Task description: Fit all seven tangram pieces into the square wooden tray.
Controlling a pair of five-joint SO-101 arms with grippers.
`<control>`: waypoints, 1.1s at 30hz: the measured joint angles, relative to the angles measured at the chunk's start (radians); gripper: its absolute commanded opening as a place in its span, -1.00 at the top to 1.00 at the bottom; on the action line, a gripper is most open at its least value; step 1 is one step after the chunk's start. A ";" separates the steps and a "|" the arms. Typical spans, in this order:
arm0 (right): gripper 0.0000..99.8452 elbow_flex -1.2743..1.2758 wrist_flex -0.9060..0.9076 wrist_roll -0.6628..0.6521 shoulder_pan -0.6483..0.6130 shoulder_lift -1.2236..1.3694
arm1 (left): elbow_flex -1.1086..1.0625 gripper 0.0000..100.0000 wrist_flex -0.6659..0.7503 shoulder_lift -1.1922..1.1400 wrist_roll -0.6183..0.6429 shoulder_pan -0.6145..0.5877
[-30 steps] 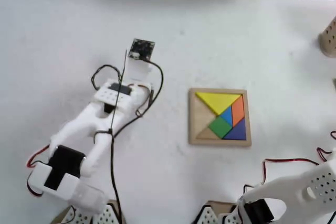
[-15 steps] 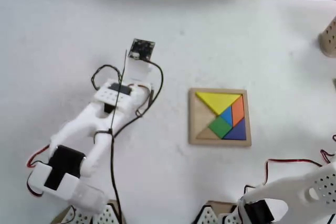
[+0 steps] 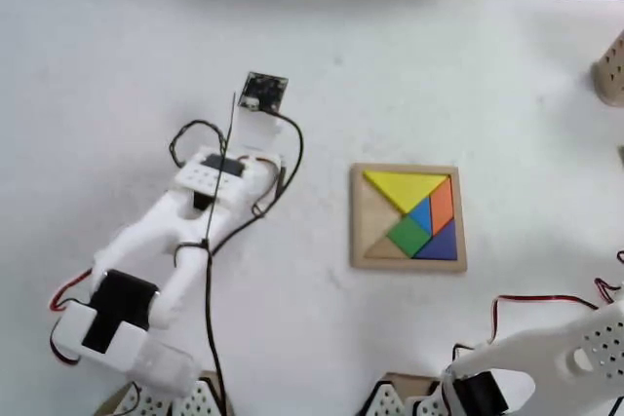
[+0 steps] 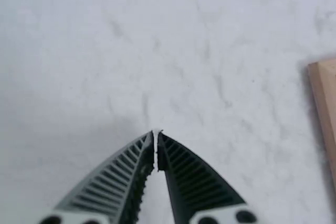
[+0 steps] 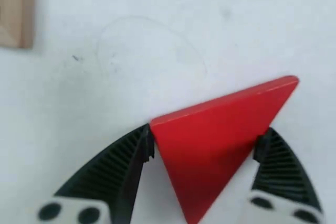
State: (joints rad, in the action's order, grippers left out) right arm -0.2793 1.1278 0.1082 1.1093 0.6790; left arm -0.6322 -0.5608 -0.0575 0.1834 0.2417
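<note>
1. Tray (image 3: 357, 216): lies flat on table (image 3: 468, 75). Holds yellow triangle (image 3: 405, 188), blue triangle (image 3: 421, 213), orange piece (image 3: 442, 207), green square (image 3: 409, 235) and dark blue triangle (image 3: 441, 243), all packed toward tray's right side. Shows bare wood along tray's left side.
2. Left gripper (image 4: 156, 141): tips pressed together, nothing between. Hangs over bare table left of tray, near tray's edge.
3. Left arm (image 3: 171, 231): stretches across table, well left of tray.
4. Right gripper (image 5: 206, 141): clamped on red triangle (image 5: 220, 129), one finger on each slanted side.
5. Red triangle: outside tray, apart from tray's corner, over bare table. Cannot tell if it touches table.
6. Right arm (image 3: 546, 353): sits on base side of tray, off toward tray's right.
7. Wooden object (image 3: 611, 70): stands at table edge, well right of tray.
</note>
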 measured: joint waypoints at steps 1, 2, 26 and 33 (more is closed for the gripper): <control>0.74 -0.006 -0.003 0.003 0.002 0.000 | 0.000 0.92 0.000 0.000 0.000 0.000; 0.76 -0.012 -0.006 0.003 0.003 0.005 | 0.000 0.92 0.000 0.000 0.000 0.000; 0.70 -0.021 0.032 -0.434 -0.078 -0.232 | 0.000 0.92 0.000 0.000 0.000 0.000; 0.92 -0.021 -0.261 -0.773 -0.041 -0.164 | 0.000 0.92 0.000 0.000 0.000 0.000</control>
State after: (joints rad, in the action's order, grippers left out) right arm -0.3007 0.8669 -0.6651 1.0679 0.5148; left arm -0.6322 -0.5608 -0.0575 0.1834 0.2417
